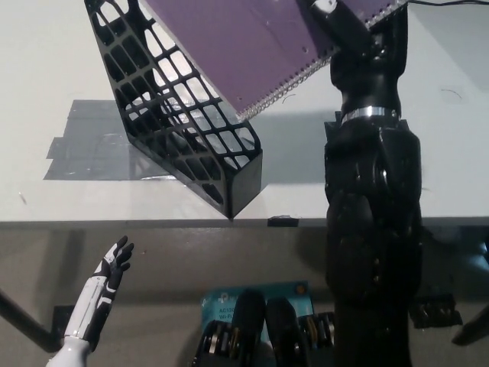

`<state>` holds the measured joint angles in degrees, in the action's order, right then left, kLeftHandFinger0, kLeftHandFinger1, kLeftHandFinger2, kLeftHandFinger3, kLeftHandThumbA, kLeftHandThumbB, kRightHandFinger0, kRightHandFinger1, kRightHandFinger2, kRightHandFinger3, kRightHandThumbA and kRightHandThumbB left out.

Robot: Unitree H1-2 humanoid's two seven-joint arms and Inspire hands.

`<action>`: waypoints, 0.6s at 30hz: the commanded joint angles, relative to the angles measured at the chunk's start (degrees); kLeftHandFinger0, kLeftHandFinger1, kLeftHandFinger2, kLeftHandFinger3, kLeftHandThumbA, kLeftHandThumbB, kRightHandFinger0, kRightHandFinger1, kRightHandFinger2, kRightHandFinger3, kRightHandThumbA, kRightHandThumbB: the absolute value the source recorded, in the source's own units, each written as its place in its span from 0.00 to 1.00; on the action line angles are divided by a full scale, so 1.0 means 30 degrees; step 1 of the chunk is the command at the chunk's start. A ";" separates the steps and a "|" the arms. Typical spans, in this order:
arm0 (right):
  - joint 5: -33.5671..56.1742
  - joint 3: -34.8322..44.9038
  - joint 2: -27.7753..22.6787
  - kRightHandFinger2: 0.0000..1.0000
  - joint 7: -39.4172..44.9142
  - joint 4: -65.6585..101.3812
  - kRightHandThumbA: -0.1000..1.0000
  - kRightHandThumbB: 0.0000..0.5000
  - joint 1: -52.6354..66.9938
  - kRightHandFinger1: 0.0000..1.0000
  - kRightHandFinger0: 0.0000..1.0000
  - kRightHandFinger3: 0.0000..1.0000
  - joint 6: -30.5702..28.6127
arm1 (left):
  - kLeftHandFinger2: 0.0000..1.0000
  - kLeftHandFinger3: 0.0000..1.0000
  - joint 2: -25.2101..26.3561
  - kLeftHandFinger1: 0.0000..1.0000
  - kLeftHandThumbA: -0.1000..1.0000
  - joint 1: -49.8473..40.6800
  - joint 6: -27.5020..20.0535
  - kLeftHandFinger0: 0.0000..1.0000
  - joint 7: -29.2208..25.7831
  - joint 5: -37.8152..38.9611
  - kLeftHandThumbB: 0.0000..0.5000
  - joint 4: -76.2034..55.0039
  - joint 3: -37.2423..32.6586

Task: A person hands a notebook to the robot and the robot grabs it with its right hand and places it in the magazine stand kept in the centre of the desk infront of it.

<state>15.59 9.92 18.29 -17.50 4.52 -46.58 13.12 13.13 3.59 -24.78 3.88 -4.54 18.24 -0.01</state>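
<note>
A purple spiral-bound notebook hangs tilted at the top of the head view, its wire edge facing down and right. My black right hand is shut on its right edge at the top, with the black arm running down the right side. The notebook's lower corner hovers above the black lattice magazine stand, which stands on the white desk with its near corner at the desk's front edge. My white left hand rests open at the lower left, below the desk edge.
Grey tape patches lie on the desk left of the stand. A small dark piece sits at the desk's front edge. A blue label shows below the desk.
</note>
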 commanded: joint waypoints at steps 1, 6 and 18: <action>-0.1211 -0.0872 0.0295 0.00 0.0054 0.0143 1.00 0.11 -0.0798 0.00 0.00 0.00 -0.1909 | 1.00 1.00 0.0220 1.00 1.00 0.0124 -0.0635 1.00 0.0091 0.0123 1.00 -0.0479 0.0060; -0.1012 -0.0755 0.0572 0.00 -0.0053 -0.0247 1.00 0.12 -0.1018 0.00 0.00 0.00 -0.2239 | 1.00 1.00 0.0219 1.00 1.00 0.0153 -0.0529 1.00 0.0196 0.0306 1.00 -0.0526 0.0067; -0.2110 -0.1434 0.0879 0.00 -0.0044 -0.1557 1.00 0.12 -0.1336 0.00 0.00 0.00 -0.3153 | 1.00 1.00 0.0334 1.00 1.00 0.0342 -0.0696 1.00 0.0260 0.0200 1.00 -0.0467 0.0010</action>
<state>10.53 7.30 18.54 -17.62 0.03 -45.69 11.02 13.15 3.65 -24.78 3.92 -4.54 18.23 -0.01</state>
